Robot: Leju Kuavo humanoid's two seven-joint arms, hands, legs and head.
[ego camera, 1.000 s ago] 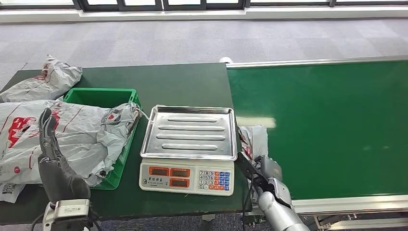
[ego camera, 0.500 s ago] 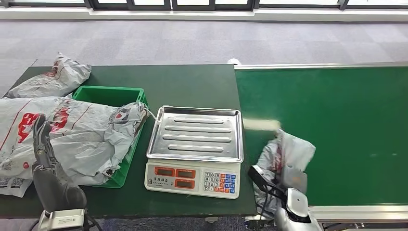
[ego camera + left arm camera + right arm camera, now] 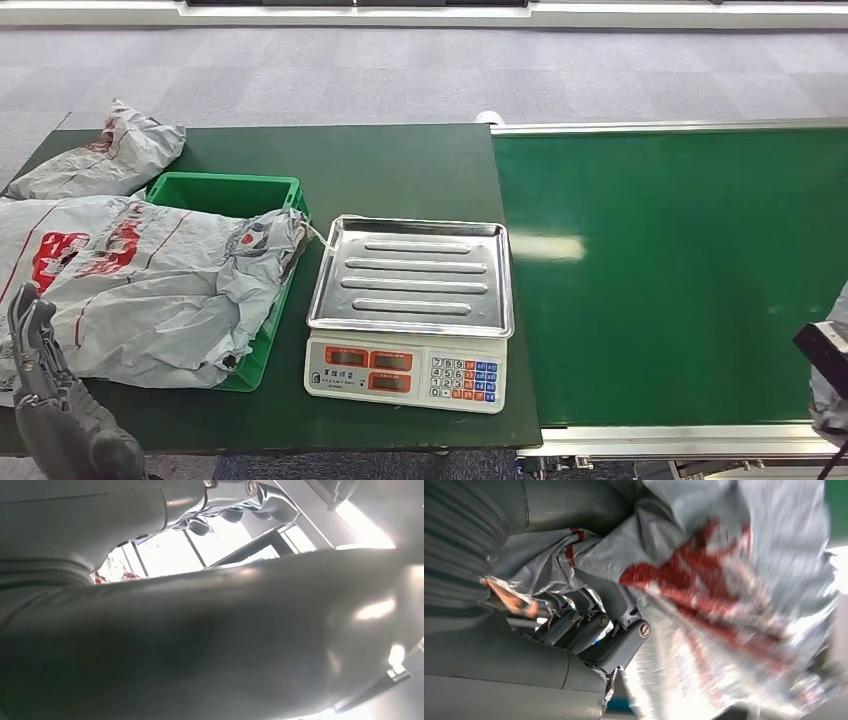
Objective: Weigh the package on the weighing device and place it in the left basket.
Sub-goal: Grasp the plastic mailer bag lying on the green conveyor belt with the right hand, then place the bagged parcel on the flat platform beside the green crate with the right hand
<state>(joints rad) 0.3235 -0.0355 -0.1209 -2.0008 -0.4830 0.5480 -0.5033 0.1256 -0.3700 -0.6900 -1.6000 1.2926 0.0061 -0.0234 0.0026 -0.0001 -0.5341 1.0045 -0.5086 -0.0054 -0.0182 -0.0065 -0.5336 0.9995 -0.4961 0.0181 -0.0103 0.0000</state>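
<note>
The package is a crinkly grey poly mailer with red print, clamped in the right hand at the near right over the green conveyor belt. Left hand is near left; can't tell its state. Grey carpet lies beyond.

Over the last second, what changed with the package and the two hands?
The right hand, gripping the grey package, swung it from beside the scale out toward the right edge of the conveyor. The left hand sank lower. Scale tray, green basket and piled bags stayed put.
</note>
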